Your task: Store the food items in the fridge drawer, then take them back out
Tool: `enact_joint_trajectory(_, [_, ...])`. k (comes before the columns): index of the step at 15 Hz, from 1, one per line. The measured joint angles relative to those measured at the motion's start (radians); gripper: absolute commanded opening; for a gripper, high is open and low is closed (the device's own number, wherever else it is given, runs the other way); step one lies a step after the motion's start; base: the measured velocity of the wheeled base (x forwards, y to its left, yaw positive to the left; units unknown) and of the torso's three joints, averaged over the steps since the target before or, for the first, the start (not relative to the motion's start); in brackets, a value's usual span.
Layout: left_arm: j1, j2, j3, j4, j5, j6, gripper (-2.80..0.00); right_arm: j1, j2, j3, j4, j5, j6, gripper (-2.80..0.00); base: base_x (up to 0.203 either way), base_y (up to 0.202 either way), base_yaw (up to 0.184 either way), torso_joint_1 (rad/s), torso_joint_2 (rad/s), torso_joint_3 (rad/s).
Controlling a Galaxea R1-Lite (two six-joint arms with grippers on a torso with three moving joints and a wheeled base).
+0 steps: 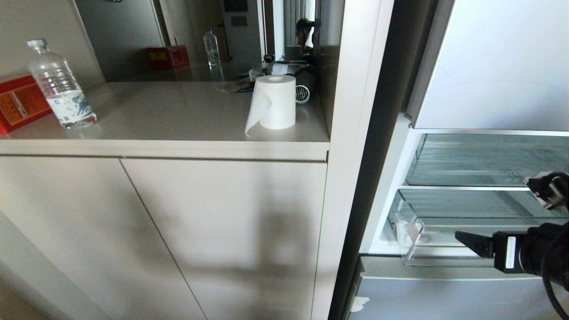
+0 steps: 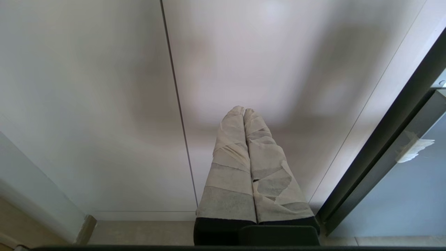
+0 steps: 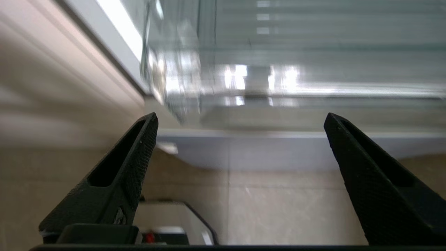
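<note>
The fridge drawer (image 1: 420,255) is a clear plastic pull-out at the lower right, standing pulled out. No food items show in any view. My right gripper (image 1: 492,208) hangs in front of the drawer at the right edge of the head view, open, with nothing between its black fingers (image 1: 473,242). In the right wrist view the right gripper (image 3: 240,116) is spread wide, and the drawer (image 3: 244,87) shows blurred beyond it. My left gripper (image 2: 243,111) is parked facing a cabinet door, and its tape-wrapped fingers are shut on nothing.
Above the drawer sits a clear bin (image 1: 484,162) with lettering on its front. A beige counter (image 1: 178,120) to the left carries a water bottle (image 1: 60,86), a red box (image 1: 20,104) and a paper roll (image 1: 275,102). A grey fridge door (image 1: 444,298) lies below.
</note>
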Motion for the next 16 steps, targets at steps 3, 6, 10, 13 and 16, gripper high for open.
enact_joint_trajectory(3, [0.0,0.0,0.0,0.0,0.0,0.0,-2.8,-0.037,0.081,0.0,-0.087,0.0,0.005,0.0,0.0,0.0,0.0,0.0,0.0,0.0])
enact_joint_trajectory(6, [0.0,0.0,0.0,0.0,0.0,0.0,-2.8,-0.077,0.159,-0.005,-0.166,0.001,0.003,0.0,0.0,0.0,0.0,0.0,0.0,0.0])
enact_joint_trajectory(10, [0.0,0.0,0.0,0.0,0.0,0.0,-2.8,-0.107,0.265,-0.024,-0.283,0.003,-0.009,0.0,0.0,0.0,0.0,0.0,0.0,0.0])
enact_joint_trajectory(13, [0.0,0.0,0.0,0.0,0.0,0.0,-2.8,-0.112,0.298,-0.042,-0.29,0.002,-0.029,0.0,0.0,0.0,0.0,0.0,0.0,0.0])
enact_joint_trajectory(16, [0.0,0.0,0.0,0.0,0.0,0.0,-2.8,-0.121,0.31,-0.054,-0.263,0.004,-0.053,0.0,0.0,0.0,0.0,0.0,0.0,0.0])
